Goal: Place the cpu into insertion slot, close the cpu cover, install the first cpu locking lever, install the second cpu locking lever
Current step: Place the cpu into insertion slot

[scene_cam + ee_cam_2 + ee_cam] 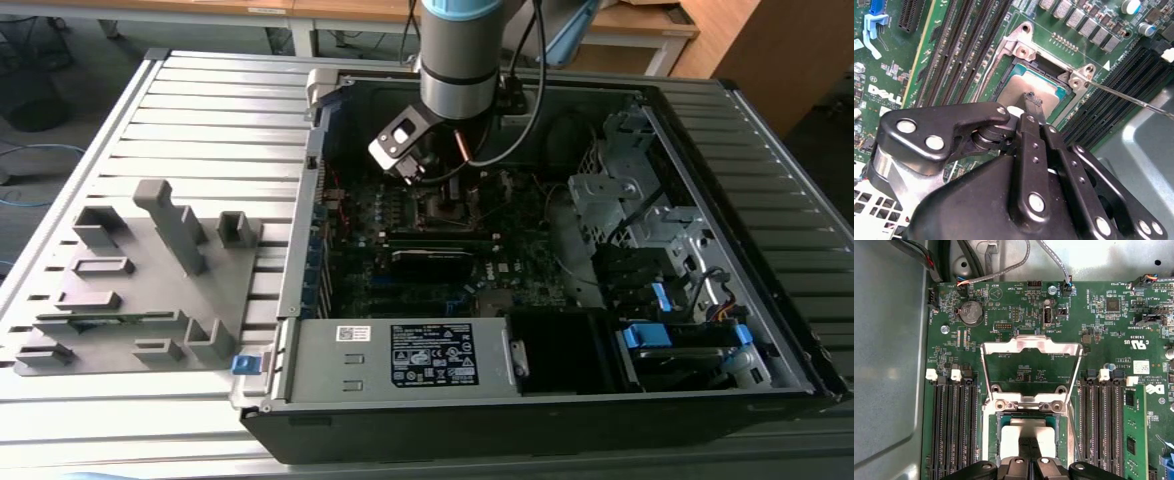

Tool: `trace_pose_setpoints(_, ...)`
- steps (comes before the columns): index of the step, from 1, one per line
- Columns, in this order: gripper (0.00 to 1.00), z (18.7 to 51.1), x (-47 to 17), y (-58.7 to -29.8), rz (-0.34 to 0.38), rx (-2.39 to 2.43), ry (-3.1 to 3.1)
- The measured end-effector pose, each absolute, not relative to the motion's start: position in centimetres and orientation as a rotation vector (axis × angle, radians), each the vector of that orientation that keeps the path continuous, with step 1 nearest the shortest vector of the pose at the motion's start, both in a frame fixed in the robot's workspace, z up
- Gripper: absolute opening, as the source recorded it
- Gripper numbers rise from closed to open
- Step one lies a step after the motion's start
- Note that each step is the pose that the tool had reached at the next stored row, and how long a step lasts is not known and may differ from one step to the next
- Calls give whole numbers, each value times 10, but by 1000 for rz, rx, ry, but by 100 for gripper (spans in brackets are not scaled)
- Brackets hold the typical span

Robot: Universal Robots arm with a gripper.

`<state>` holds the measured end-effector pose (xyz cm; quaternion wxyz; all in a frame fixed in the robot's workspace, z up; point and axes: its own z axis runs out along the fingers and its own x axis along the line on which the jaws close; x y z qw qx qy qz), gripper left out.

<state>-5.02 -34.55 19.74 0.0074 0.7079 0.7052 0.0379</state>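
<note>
The arm reaches down into an open computer case (400,405) that lies on a slatted worktop (200,110), with a grey holder block (147,285) just beside the case at the exterior view's left. The pincer (1029,441) is clenched on nothing, its 2 fingers pressed together, the tip on or just above the cpu (1029,426); I cannot tell whether they touch. The cpu lies flat inside the insertion slot (1002,435). The cpu cover (1004,342) is swung open behind the slot, the green board showing through its window. In the second wrist view 1 thin locking lever (1134,97) sticks out unlatched beside the slot.
</note>
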Motion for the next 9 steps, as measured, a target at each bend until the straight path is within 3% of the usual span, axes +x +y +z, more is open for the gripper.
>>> trace_pose_setpoints(9, 11, 204, -50, -345, 120, 2214, 2205)
